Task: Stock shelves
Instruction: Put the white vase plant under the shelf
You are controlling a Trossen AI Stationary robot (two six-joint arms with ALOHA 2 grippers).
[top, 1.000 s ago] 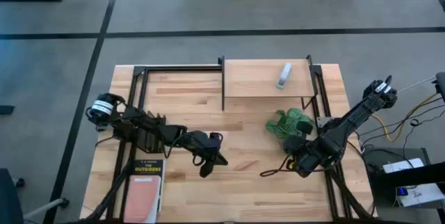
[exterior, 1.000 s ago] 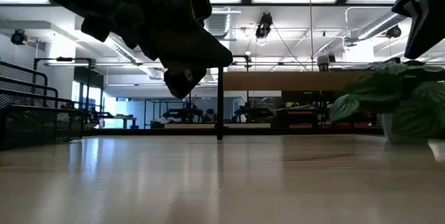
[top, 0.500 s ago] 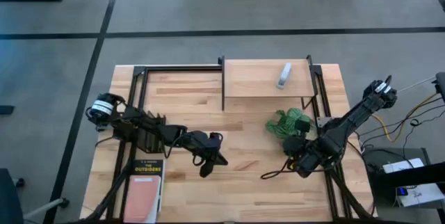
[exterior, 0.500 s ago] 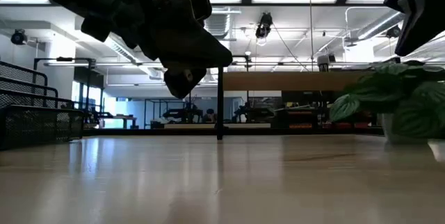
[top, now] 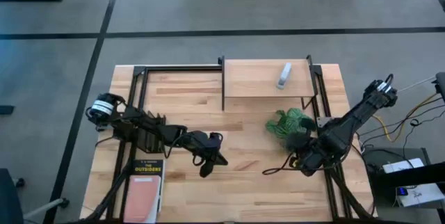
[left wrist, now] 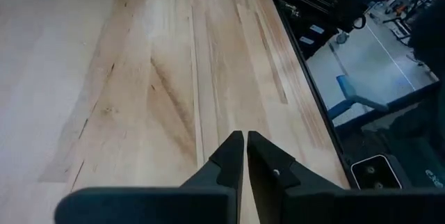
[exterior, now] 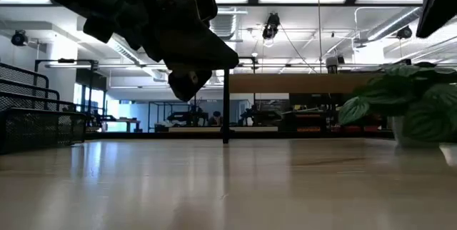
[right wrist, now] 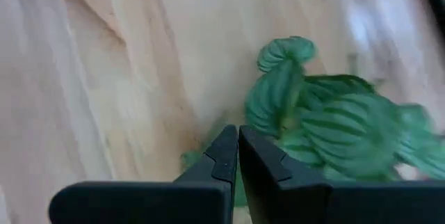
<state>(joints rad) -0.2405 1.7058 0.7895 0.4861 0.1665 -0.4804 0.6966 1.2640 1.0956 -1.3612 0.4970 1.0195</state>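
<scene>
Butcher-block table | grey floor | left claw closed | right claw closed

Riser shelf: light wood rectangular board on thin black metal legs. Stands upright at far edge of tabletop, right of centre, long side parallel to that edge. One small pale oblong item lies on board, toward its right end, slightly angled. Rest of board surface bare. In low view, shelf appears as thin wooden strip raised above table on black post.
</scene>
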